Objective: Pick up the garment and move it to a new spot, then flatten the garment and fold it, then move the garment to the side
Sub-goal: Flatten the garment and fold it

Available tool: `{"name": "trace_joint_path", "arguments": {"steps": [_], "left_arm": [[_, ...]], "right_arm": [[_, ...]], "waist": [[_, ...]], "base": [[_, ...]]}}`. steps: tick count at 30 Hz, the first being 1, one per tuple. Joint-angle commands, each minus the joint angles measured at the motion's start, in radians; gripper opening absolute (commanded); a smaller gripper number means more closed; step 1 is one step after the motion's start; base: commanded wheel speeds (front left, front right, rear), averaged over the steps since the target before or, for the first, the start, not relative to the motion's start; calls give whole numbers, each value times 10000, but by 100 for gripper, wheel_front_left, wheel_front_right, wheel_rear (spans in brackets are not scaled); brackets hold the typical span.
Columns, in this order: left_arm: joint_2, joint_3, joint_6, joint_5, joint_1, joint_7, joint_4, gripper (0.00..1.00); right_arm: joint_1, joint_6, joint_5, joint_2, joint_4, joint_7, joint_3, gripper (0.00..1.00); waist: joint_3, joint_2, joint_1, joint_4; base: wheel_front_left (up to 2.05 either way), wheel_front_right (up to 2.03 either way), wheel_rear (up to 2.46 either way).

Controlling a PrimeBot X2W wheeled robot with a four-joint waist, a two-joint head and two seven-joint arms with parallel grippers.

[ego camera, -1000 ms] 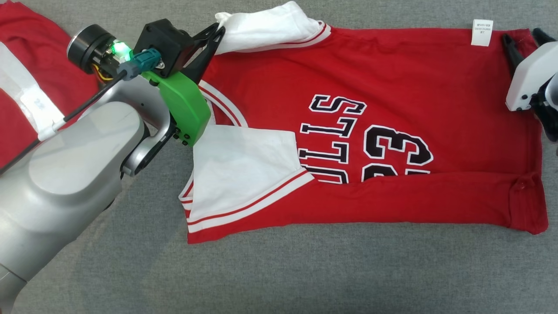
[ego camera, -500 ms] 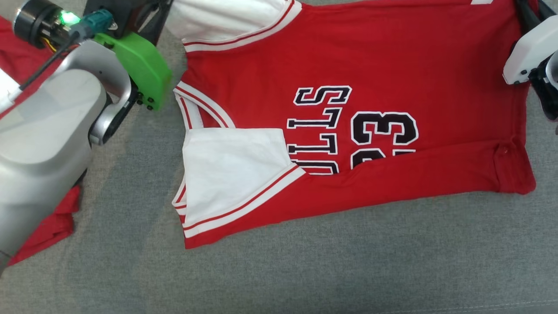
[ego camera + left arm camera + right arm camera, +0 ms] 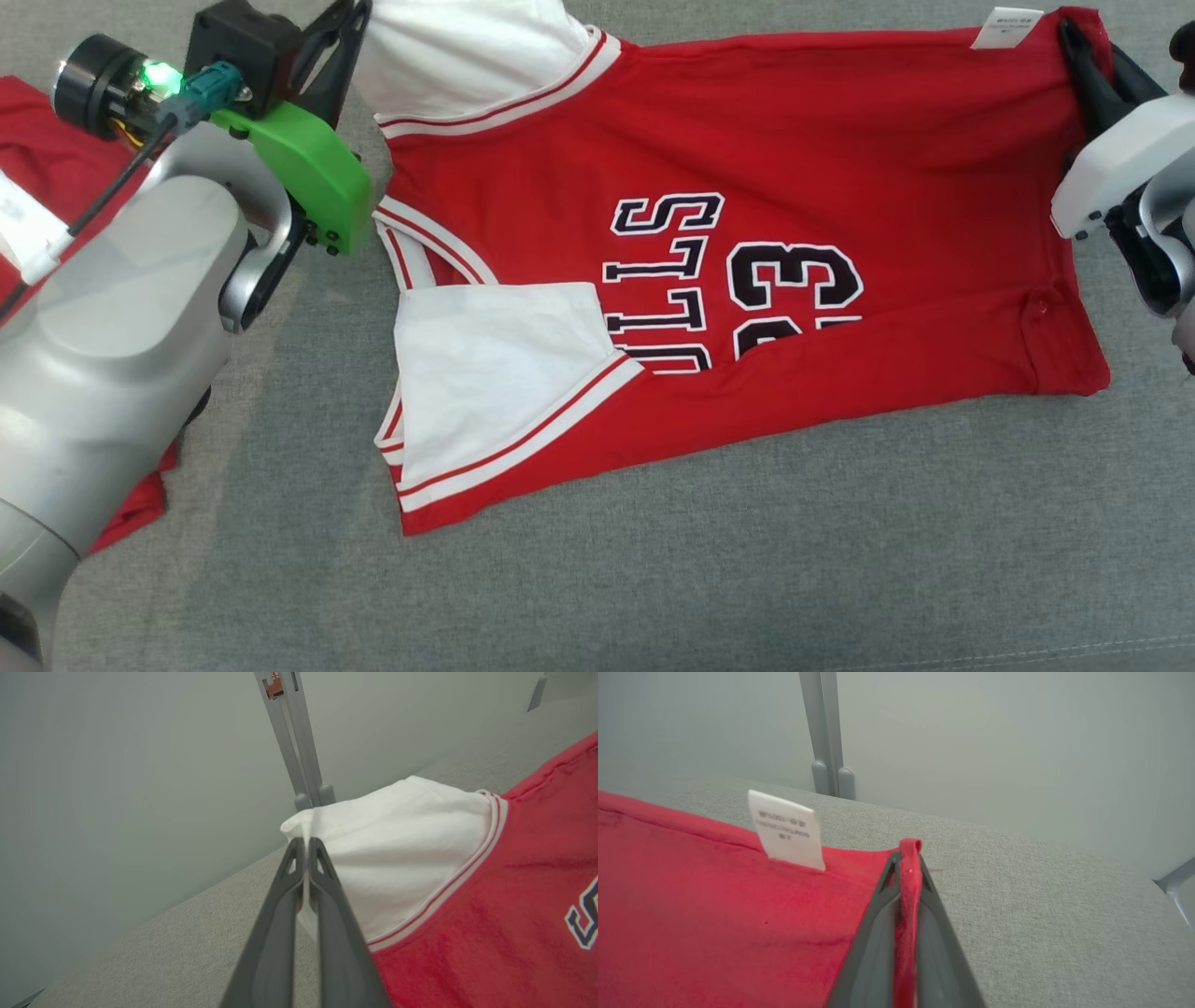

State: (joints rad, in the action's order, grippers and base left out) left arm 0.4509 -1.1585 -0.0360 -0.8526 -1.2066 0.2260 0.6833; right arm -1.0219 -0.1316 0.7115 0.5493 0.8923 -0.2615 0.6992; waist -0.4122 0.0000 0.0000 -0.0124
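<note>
The jersey (image 3: 794, 168) is laid across the grey table (image 3: 653, 579), print up, with its far edge held at both ends. The left hand (image 3: 306, 844) is clamped shut on the tip of the far white sleeve (image 3: 402, 854). The right hand (image 3: 908, 861) is clamped on the far hem corner (image 3: 911, 845), just beside the label (image 3: 787, 830).

Only a thin edge of cloth is seen between each pair of fingers, so a slip is judged the main risk. If the cloth is drawn too taut, or dragged hard against the table, either pinch may be lost and that end dropped. An uneven pull would also leave the body skewed.

The near sleeve (image 3: 504, 373) is folded over the print, and the near hem corner (image 3: 1060, 350) is puckered. If the jersey is folded as it lies, both faults would probably be trapped inside.

A second red garment (image 3: 37, 131) is spread beneath the left arm and could be snagged by a sideways sweep.
</note>
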Motion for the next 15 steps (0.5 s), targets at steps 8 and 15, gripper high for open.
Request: {"name": "trace_joint_path", "arguments": {"steps": [8,15], "left_arm": [[430,-391,-84,147,1140,36,-898,0],[1124,-684,-424,94,2133,-422,-2368,0]], "right_arm": [[1775,16,336,830,-1398,-42,-297,0],[2805,16,857,1173,-1901,-41,-106,0]], "waist": [[1172,0,0,-264],[1743,0,0,-359]], "base": [[0,0,0],[0,0,0]]}}
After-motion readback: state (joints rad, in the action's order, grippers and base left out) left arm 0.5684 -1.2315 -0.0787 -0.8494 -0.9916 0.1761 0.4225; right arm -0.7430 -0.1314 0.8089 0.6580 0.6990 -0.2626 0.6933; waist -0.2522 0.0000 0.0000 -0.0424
